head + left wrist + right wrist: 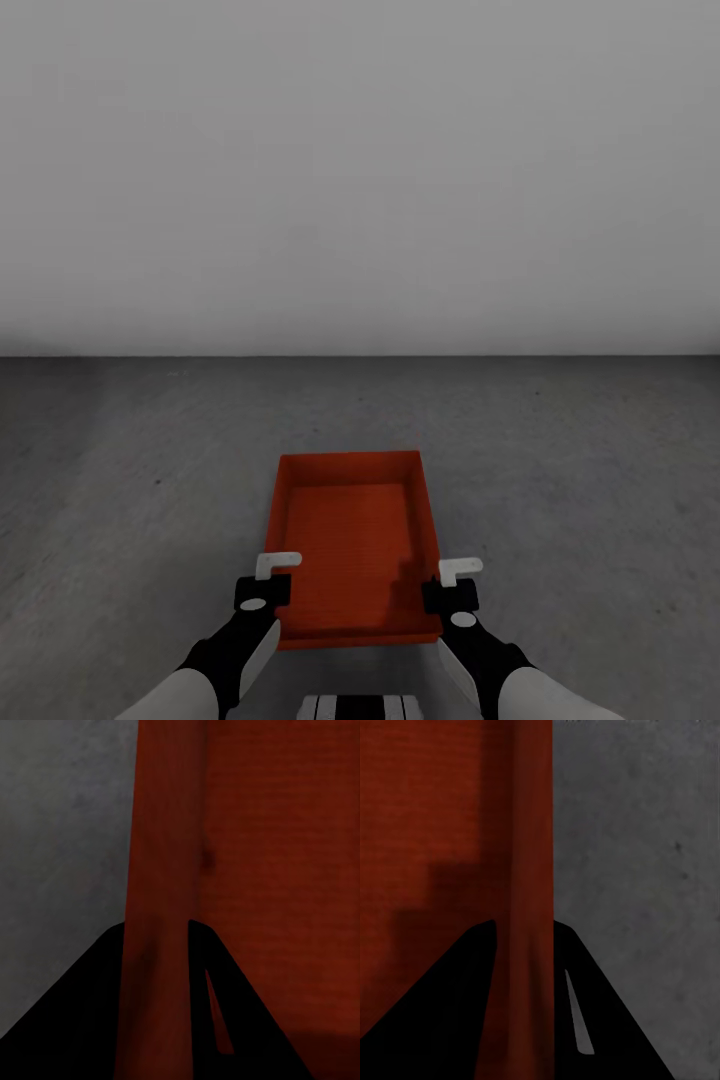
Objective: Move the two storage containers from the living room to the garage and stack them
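One orange-red storage container (352, 535) lies low over the dark grey concrete floor (580, 460) of the garage, straight ahead of me, open side up and empty. My left gripper (270, 592) is shut on its left wall near the front corner. In the left wrist view that wall (169, 832) runs between the two black fingers (90, 1005). My right gripper (449, 594) is shut on the right wall in the same way, and the right wrist view has that wall (532, 832) pinched between its fingers (600, 1005). Whether the container touches the floor I cannot tell.
A plain light grey wall (360, 170) closes the room ahead, meeting the floor a short way beyond the container. Bare concrete spreads to the left (110, 480) and right of the bin.
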Available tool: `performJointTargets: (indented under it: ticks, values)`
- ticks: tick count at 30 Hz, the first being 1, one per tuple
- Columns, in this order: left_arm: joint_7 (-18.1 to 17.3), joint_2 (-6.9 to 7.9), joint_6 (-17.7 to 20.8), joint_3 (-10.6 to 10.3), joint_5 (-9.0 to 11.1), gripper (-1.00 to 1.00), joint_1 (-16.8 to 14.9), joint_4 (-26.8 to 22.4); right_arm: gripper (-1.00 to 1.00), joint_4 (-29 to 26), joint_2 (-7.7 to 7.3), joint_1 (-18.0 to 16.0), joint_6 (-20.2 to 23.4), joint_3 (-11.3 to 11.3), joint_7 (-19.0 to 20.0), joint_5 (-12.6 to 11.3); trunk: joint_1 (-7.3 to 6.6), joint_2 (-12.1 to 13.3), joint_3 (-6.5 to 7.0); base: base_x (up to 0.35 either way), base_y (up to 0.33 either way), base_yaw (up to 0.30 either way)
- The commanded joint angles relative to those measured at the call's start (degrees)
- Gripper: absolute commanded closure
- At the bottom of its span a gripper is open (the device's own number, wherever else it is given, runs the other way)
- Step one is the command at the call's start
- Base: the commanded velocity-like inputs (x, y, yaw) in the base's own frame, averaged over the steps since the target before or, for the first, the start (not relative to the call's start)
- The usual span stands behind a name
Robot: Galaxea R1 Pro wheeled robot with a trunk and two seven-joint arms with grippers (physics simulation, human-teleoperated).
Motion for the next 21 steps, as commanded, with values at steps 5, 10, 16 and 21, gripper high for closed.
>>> performJointTargets:
  ticks: [5,10,16,21]
  values:
    - [0.73,0.52,-3.72,0.52,-0.68,1.00,-0.05,-0.32,1.00,0.20,0.01,0.00,-0.12,-0.28,-0.15,-1.12,-0.01,-0.02,-0.04,0.000,0.000,0.000]
    - [0.73,0.48,-3.71,0.52,-0.68,1.00,-0.05,-0.32,1.00,0.22,0.05,0.00,0.13,-0.28,-0.15,-1.12,-0.01,-0.02,-0.29,0.000,0.000,0.000]
    - [0.73,0.51,-3.71,0.52,-0.68,1.00,-0.05,-0.30,1.00,0.20,0.05,0.00,0.12,-0.28,-0.15,-1.12,-0.01,-0.02,-0.81,0.000,0.000,0.000]
    - [0.73,0.49,-3.72,0.52,-0.68,1.00,-0.05,-0.35,1.00,0.14,0.03,0.00,0.02,-0.28,-0.15,-1.12,-0.01,-0.02,-1.12,0.000,0.000,0.000]
